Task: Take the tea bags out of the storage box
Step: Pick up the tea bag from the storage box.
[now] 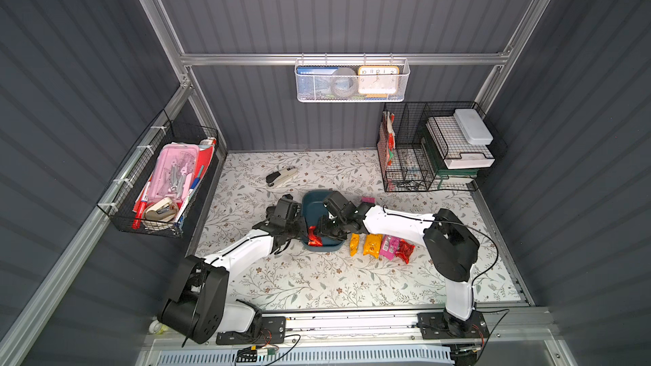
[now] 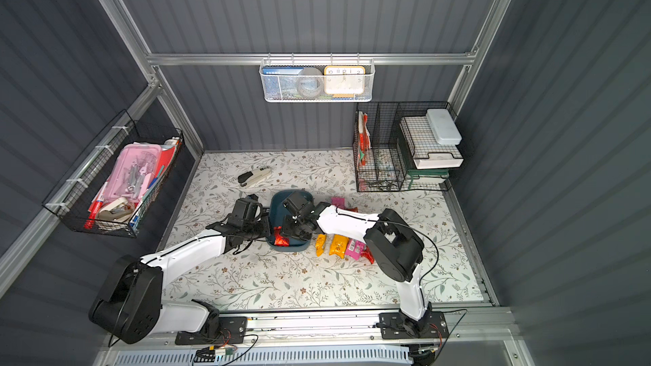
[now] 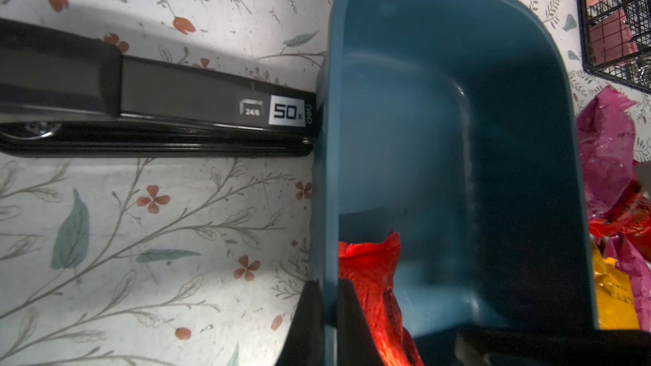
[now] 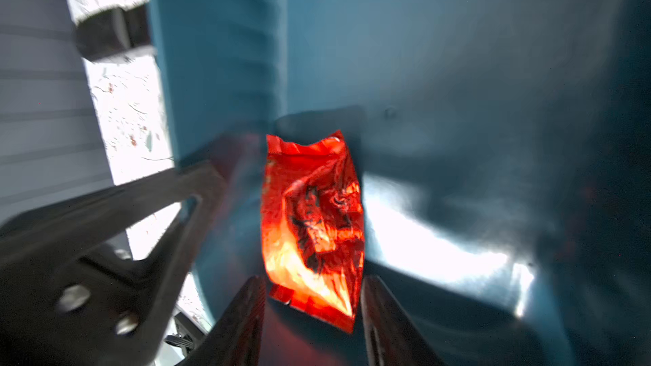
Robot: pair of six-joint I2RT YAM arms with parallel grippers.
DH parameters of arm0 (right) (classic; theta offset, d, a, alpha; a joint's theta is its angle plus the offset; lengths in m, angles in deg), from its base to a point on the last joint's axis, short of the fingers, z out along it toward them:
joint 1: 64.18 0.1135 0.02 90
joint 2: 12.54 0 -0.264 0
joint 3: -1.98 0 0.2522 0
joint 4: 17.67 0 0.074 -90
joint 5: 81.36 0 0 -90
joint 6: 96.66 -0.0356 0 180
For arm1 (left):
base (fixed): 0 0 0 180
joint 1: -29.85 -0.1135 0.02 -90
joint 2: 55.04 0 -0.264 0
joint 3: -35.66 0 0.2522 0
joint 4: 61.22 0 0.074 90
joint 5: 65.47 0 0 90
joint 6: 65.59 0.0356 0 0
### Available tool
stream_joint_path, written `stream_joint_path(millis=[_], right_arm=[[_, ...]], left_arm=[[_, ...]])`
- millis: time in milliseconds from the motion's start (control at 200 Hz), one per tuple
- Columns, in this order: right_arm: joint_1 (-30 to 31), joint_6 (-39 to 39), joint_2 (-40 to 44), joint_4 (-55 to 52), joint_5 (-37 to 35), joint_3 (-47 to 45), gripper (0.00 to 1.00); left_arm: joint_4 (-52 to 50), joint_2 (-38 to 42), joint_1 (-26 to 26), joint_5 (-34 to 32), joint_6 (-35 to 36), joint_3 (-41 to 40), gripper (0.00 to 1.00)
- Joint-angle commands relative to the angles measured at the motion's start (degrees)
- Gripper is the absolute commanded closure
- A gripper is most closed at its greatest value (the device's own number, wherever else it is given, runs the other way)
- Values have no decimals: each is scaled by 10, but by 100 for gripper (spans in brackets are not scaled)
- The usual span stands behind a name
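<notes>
One red sachet (image 1: 313,236) inside storage box (image 1: 314,202); six sachets (image 1: 372,244) beside; stapler (image 1: 281,174) near.

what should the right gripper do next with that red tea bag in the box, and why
Probably close the right gripper on the red tea bag. Its jaws stand open with the bag's near end between them, it is the only bag seen inside the storage box, and the left gripper is shut on the box's wall, steadying it.
</notes>
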Motion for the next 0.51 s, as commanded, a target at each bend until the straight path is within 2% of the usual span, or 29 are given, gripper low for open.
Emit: stream_joint_path(millis=[0, 295, 500], right_arm=[[8, 9, -23, 3, 35, 25, 49], [14, 19, -53, 6, 49, 39, 47], [14, 20, -70, -18, 28, 47, 48]], left_arm=[[3, 4, 2, -1, -9, 1, 100], [1, 5, 3, -2, -8, 4, 100], [1, 8, 3, -4, -9, 3, 100]])
